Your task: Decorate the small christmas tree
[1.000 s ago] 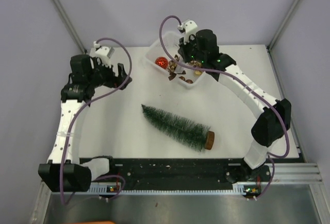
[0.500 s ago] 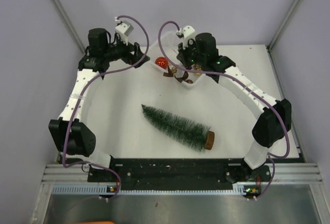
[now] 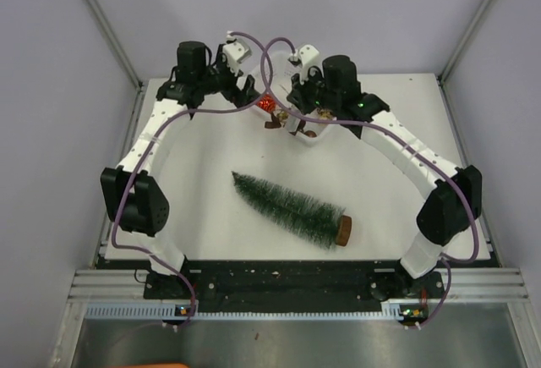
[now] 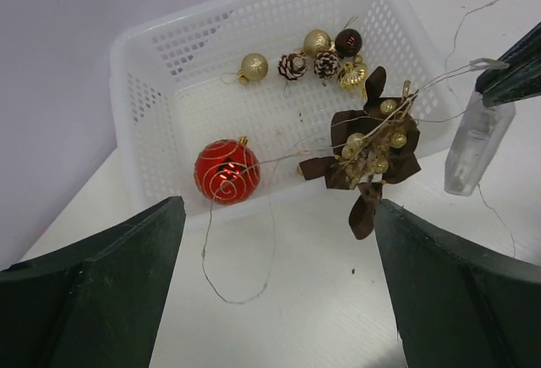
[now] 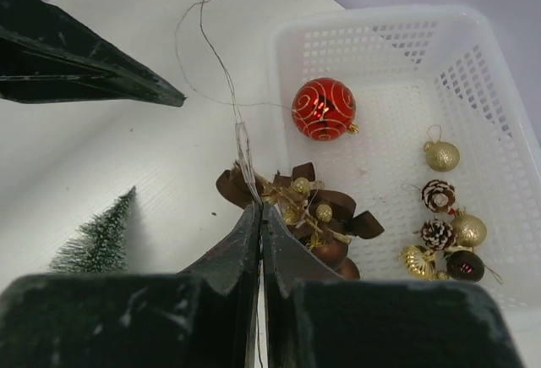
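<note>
My right gripper (image 5: 258, 216) is clamped shut on the wire garland (image 5: 243, 152) at the basket (image 5: 372, 30) rim. My left gripper (image 4: 275, 216) hangs wide open and empty, probably to take the loose wire. The tree (image 3: 292, 207) lies on its side, lower centre of the tabletop (image 3: 194, 199).

Left arm (image 3: 156, 135): extended to the far side of the table, elbow low at the left edge, wrist turned inward. Left gripper (image 4: 277, 207): jaws spread wide, nothing between them. Right arm (image 3: 406, 148): arcs from its base to far centre. Right gripper (image 5: 259, 209): fingers pressed together, pinching a thin wire. The grippers are near each other, not touching.
</note>
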`<control>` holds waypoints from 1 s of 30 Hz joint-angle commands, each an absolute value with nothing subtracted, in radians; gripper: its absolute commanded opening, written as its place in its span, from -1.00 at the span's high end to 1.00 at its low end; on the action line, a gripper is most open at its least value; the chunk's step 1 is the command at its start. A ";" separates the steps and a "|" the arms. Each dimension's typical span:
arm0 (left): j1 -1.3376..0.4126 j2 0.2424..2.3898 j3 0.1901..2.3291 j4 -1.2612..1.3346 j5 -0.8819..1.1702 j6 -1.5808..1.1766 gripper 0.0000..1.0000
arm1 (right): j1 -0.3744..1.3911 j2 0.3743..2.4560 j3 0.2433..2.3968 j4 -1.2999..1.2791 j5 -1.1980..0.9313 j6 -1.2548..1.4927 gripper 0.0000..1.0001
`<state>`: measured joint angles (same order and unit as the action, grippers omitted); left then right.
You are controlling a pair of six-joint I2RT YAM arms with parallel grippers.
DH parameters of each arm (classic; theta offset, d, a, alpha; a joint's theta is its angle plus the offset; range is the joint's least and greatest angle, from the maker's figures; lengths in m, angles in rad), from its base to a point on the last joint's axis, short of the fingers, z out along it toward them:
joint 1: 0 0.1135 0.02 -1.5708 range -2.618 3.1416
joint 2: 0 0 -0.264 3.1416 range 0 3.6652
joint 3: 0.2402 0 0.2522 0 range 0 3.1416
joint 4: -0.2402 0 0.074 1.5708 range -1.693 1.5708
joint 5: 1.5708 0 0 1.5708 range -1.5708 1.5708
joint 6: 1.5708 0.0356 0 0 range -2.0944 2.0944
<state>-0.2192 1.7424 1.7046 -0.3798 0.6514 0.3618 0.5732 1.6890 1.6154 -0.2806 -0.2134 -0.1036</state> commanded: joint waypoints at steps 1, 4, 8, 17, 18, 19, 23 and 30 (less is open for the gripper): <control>-0.241 1.752 1.782 -0.365 0.629 0.497 -0.92 | 0.577 1.617 1.623 -0.252 -0.265 -0.097 1.00; -0.259 1.779 1.842 -0.405 0.614 0.560 -0.61 | 0.577 1.617 1.624 -0.253 -0.264 -0.097 1.00; -0.275 1.819 1.943 -0.445 0.614 0.580 0.47 | 0.574 1.617 1.623 -0.250 -0.255 -0.097 1.00; -0.296 1.862 2.170 -0.451 0.505 0.548 1.00 | 0.511 1.618 1.589 -0.125 -0.095 -0.006 0.96; -0.296 1.859 2.178 -0.404 0.479 0.517 1.00 | 0.497 1.617 1.580 -0.095 -0.080 0.029 0.86; -0.295 1.856 2.186 -0.349 0.453 0.502 1.00 | 0.483 1.615 1.571 -0.071 -0.074 0.050 0.85; -0.314 1.887 2.311 -0.253 0.359 0.486 1.00 | 0.448 1.611 1.542 0.017 -0.045 0.113 0.55; -0.382 1.896 2.390 -0.236 0.302 0.575 1.00 | 0.440 1.546 1.477 0.078 0.046 0.120 0.25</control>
